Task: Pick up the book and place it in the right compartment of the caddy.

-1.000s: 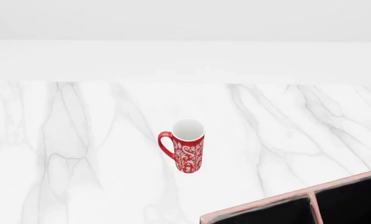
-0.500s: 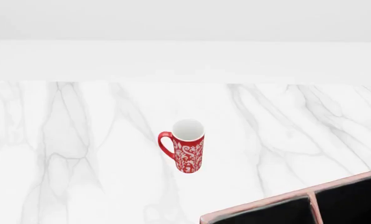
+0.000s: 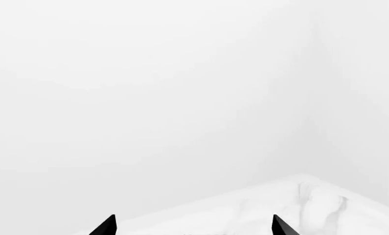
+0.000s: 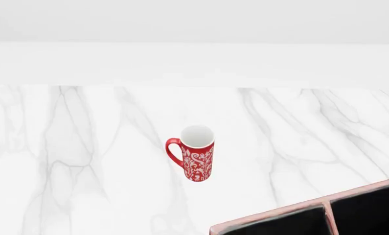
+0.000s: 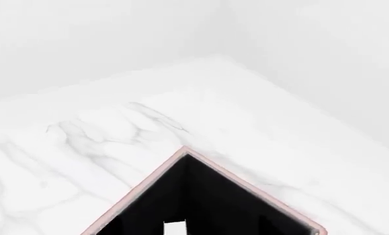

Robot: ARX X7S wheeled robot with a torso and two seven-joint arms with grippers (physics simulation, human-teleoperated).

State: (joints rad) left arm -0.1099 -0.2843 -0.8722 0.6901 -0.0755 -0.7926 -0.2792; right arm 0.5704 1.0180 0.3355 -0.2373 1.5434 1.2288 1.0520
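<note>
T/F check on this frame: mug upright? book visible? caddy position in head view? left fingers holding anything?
1. The red-and-white patterned mug stands upright on the white marble table. True.
2. The black book lies beside the mug. False: no book shows in any view.
3. The black caddy with pink rim sits at the head view's lower right, apart from the mug. True.
4. The left gripper clamps the mug. False: its black fingers are spread with nothing between them.
5. The mug's handle points toward the caddy. False: it points away.
</note>
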